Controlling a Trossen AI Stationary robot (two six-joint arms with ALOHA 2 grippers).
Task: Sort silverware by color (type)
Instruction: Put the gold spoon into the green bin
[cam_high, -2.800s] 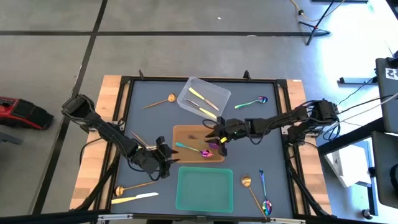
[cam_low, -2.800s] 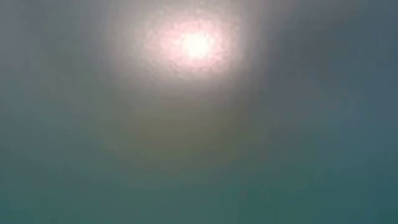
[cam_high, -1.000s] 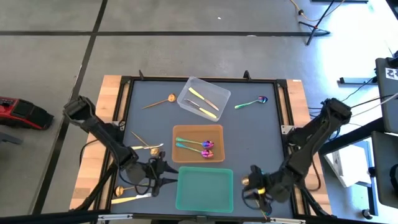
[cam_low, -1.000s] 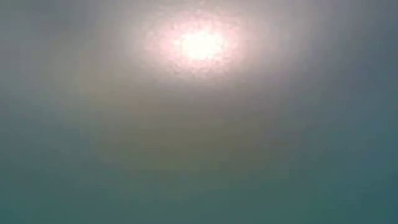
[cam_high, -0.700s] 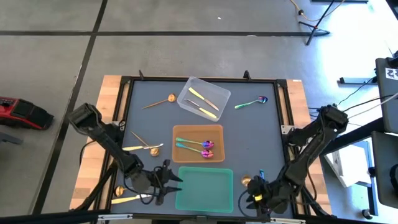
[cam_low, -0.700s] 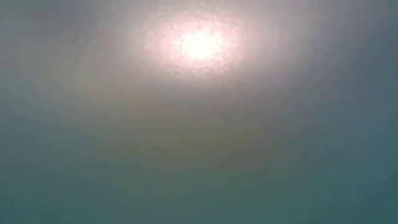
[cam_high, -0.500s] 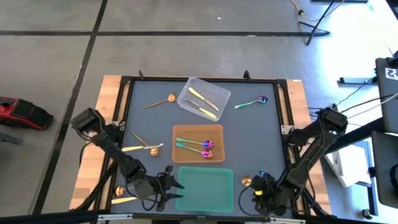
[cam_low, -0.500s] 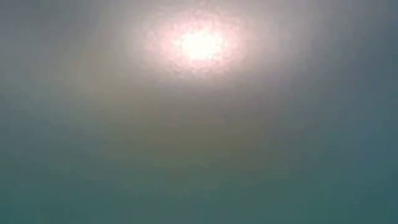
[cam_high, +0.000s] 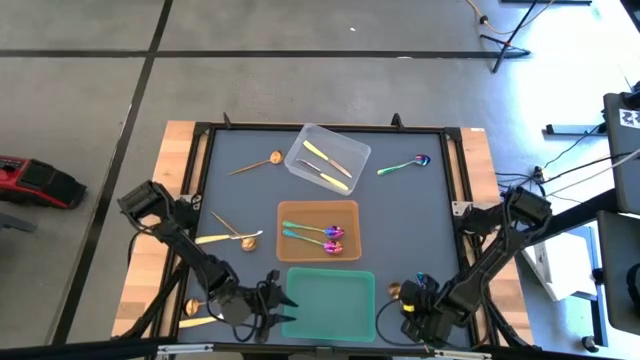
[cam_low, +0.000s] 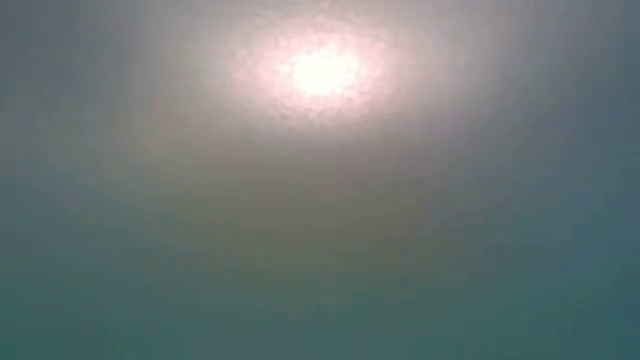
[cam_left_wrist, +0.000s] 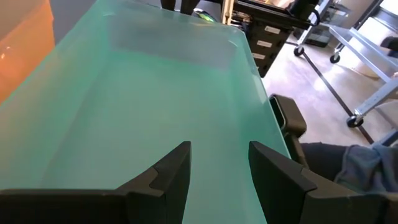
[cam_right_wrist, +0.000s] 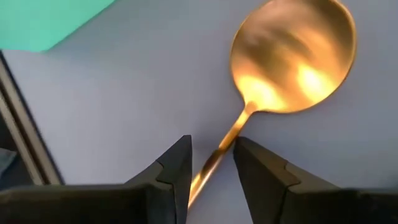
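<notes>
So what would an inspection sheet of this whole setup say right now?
Surface: dark table.
Job's things: rainbow spoons in orange bin; knives in clear bin; green bin shows nothing inside.
Clutter: nothing seen.
Grippers: left gripper open beside green bin; right gripper open astride copper spoon handle.
Cables: some on floor right of table.
Surroundings: grey floor, carts; low view shows only glare.

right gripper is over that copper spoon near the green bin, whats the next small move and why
Probably lower slightly and close the right gripper: its open fingers already straddle the copper spoon at the handle, which lies flat on the table beside the green bin. The left gripper hovers open over that bin.
</notes>
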